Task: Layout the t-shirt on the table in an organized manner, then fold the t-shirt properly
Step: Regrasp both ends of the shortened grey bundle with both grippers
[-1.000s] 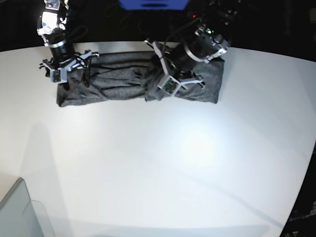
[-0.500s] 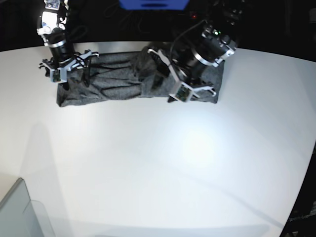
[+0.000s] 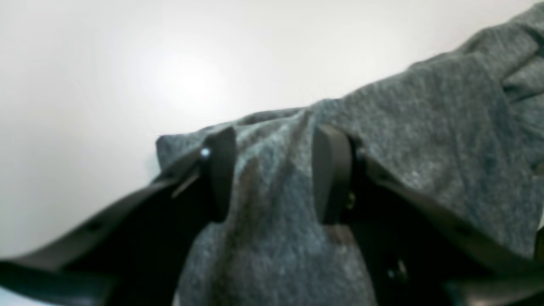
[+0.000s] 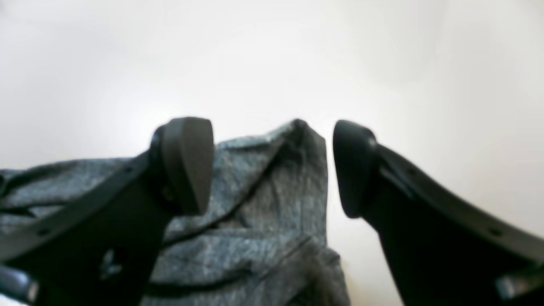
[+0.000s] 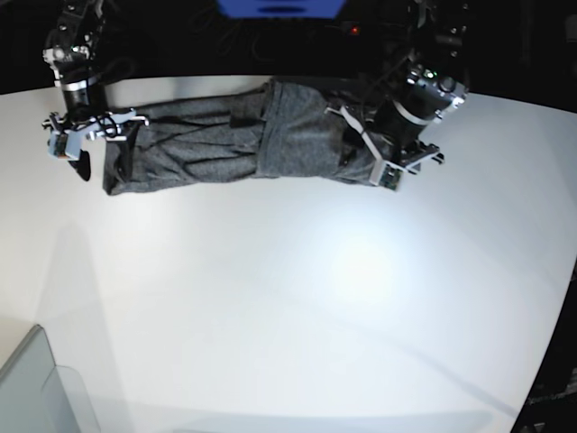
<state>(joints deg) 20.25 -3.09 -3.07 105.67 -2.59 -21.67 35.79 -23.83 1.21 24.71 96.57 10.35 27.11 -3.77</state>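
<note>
The dark grey t-shirt (image 5: 207, 144) lies as a long rumpled band along the far side of the white table (image 5: 315, 298). My left gripper (image 5: 356, 149) is at the band's right end. In the left wrist view the t-shirt (image 3: 425, 127) lies below the left gripper's (image 3: 274, 170) fingers, and they are part open with nothing gripped. My right gripper (image 5: 104, 161) hangs over the band's left end. It is wide open (image 4: 272, 165) over a corner of the t-shirt (image 4: 276, 199), one finger above cloth and the other above bare table (image 4: 382, 63).
A translucent box (image 5: 36, 388) stands at the near left corner. A blue object (image 5: 279, 7) sits behind the table's far edge, with dark space around it. The table's curved edge runs down the right side (image 5: 563, 298).
My left gripper has travelled right along the band, and the right half now lies smoother. The right gripper has shifted left to the band's end and opened slightly wider.
</note>
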